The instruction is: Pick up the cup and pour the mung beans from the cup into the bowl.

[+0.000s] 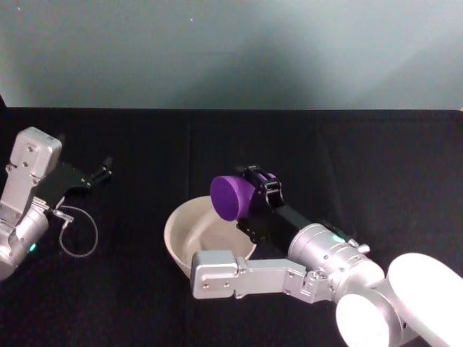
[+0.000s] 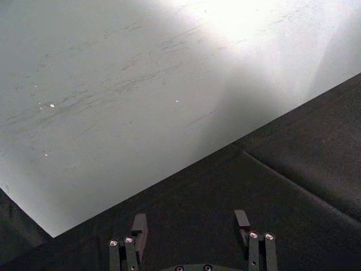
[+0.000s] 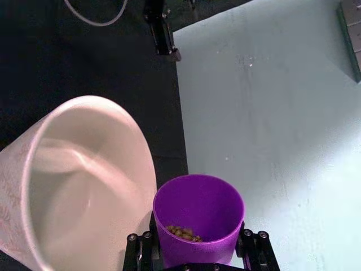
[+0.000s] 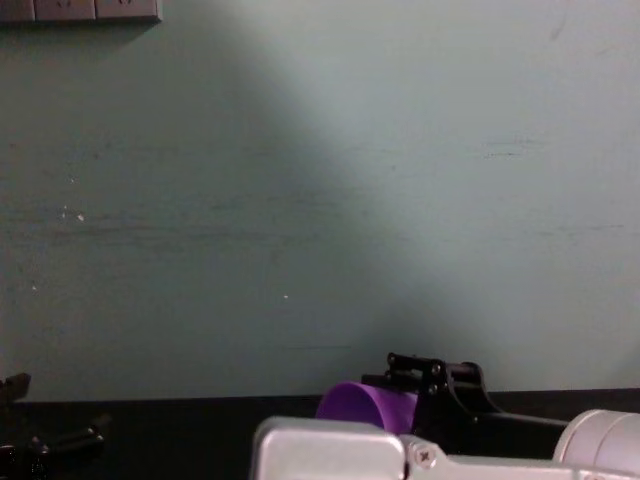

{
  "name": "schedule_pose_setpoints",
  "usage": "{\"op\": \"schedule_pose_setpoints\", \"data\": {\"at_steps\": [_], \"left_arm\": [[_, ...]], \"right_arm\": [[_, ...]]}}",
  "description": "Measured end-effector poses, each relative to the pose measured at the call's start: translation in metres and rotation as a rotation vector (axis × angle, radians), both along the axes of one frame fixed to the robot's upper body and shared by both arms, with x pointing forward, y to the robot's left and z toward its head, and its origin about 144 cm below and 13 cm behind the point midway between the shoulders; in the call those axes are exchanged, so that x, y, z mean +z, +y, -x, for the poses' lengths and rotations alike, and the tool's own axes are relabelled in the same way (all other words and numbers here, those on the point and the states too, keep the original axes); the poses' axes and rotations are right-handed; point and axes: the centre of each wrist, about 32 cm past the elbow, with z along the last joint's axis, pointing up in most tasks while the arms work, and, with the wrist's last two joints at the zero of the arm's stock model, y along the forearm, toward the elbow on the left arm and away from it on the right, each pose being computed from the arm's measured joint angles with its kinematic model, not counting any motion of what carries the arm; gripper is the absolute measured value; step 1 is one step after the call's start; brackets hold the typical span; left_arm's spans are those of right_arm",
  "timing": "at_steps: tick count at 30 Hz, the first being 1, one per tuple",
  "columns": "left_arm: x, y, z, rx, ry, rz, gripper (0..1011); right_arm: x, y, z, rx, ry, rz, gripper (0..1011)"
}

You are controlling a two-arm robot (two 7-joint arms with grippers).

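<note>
My right gripper (image 1: 255,194) is shut on the purple cup (image 1: 233,196), which it holds tilted above the far right rim of the white bowl (image 1: 176,224). In the right wrist view I look into the cup (image 3: 198,212). A small heap of mung beans (image 3: 183,232) lies against its inner wall. The bowl (image 3: 84,186) sits beside it, and its inside looks plain white. In the chest view the cup (image 4: 362,404) shows low, with the right gripper (image 4: 425,382) around it. My left gripper (image 1: 101,173) rests open at the far left of the table.
A black cloth (image 1: 362,166) covers the table, which ends at a pale green wall (image 1: 231,50). A thin cable loop (image 1: 78,235) lies by the left arm. The left gripper (image 2: 190,217) has bare cloth between its fingers.
</note>
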Motion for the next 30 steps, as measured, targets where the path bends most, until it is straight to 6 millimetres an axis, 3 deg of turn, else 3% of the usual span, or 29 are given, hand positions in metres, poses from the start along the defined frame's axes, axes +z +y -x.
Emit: {"op": "schedule_pose_setpoints", "data": {"at_steps": [30], "left_arm": [[0.0,0.0,0.0,0.0,0.0,0.0,1000]], "right_arm": [[-0.002,0.012,0.009,0.026,-0.09,0.16,724]]}}
